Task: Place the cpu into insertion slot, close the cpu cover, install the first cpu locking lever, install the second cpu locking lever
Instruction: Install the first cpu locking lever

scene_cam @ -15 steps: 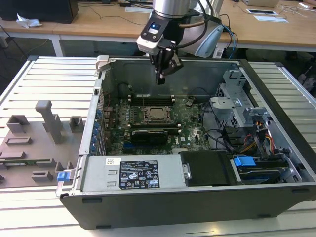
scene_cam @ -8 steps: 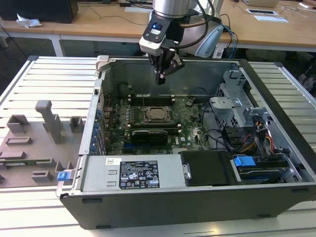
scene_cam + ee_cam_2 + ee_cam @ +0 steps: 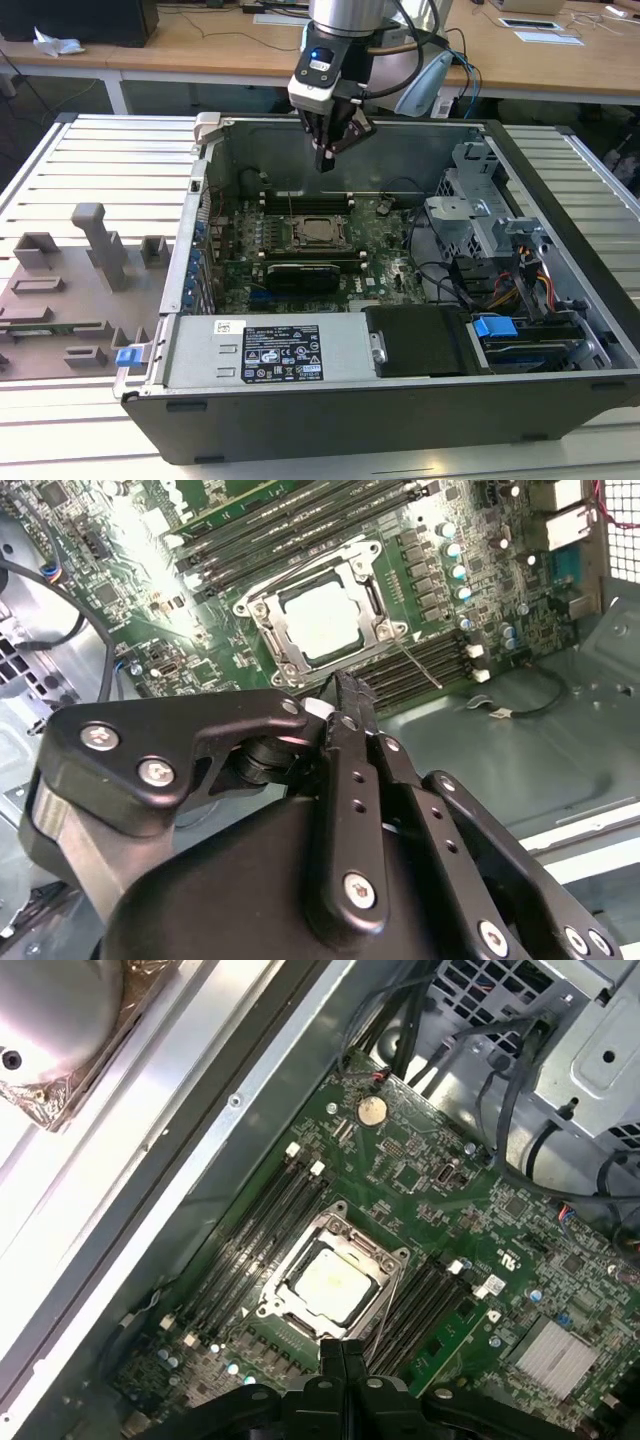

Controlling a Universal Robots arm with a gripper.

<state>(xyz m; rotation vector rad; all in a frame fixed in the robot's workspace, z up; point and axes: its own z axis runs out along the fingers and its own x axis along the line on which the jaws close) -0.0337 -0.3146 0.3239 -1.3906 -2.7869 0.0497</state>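
One arm: the black two-finger gripper (image 3: 327, 152) hangs above the open case, over the far edge of the board.
Gripper fingers: pressed flat together in both wrist views (image 3: 348, 692) (image 3: 343, 1352), with nothing between them.
Chip: the small square cpu with its flat silvery-grey top (image 3: 332, 1285) lies seated in the middle of the green motherboard (image 3: 385, 262), apart from the gripper and below it.
Socket: the square insertion slot with its black-and-metal rim (image 3: 250, 608) holds the cpu; its pin field is hidden under the chip.
Frame plate: the thin silver cpu cover with a cut-out window (image 3: 372, 598) lies down flat around the chip, whose top shows through the window.
Lever: in the second wrist view a thin metal rod (image 3: 420, 666) runs out from one corner of the socket across the long black memory slots (image 3: 420, 680); I cannot tell whether it is latched.
Case: the dark grey tower case (image 3: 400, 420) lies on its side, open on top, on a pale slatted table (image 3: 90, 160).
Beside it: a grey moulded fixture tray (image 3: 60, 300) lies at the exterior view's left, just beside the case.
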